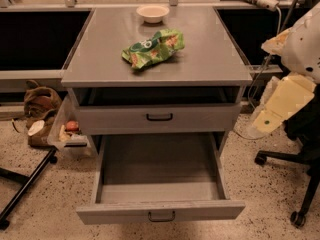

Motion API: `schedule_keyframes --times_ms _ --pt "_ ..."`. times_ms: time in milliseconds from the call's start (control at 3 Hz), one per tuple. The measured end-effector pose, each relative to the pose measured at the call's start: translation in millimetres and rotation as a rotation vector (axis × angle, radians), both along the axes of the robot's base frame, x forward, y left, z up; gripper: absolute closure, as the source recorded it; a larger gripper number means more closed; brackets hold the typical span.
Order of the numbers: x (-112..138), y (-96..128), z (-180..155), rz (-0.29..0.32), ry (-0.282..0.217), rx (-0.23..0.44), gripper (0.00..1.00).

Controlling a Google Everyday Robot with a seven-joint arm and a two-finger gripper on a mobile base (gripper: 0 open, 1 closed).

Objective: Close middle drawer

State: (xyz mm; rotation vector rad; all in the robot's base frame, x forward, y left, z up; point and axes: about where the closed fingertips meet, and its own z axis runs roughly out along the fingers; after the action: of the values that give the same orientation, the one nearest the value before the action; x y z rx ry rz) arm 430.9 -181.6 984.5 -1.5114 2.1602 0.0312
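Note:
The middle drawer (160, 210) of the grey cabinet (160, 69) is pulled far out toward me. Its inside is bare, and a small dark bar handle (161, 216) sits at the centre of its flat front. Above it, the top drawer (159, 118) has a like handle and is nearly shut, with a dark gap over it. The lowest drawer is hidden under the open one. My gripper (274, 111), cream-coloured on a white arm (300, 44), hangs at the right of the cabinet, higher than the cabinet top and apart from the open drawer.
A green snack bag (152, 48) and a white bowl (153, 13) lie on the cabinet top. A clear bin (67, 131) and a brown bag (40, 104) sit on the floor to the left. A black bar (25, 186) lies at the lower left, and an office chair base (300, 184) stands on the right.

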Motion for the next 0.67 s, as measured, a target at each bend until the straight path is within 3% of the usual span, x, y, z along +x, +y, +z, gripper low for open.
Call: schedule_keyframes --times_ms 333,667 --pt "0 0 0 0.000 0.000 0.000 0.00" --pt "-7 6 -23 -0.022 0.027 0.020 0.00"
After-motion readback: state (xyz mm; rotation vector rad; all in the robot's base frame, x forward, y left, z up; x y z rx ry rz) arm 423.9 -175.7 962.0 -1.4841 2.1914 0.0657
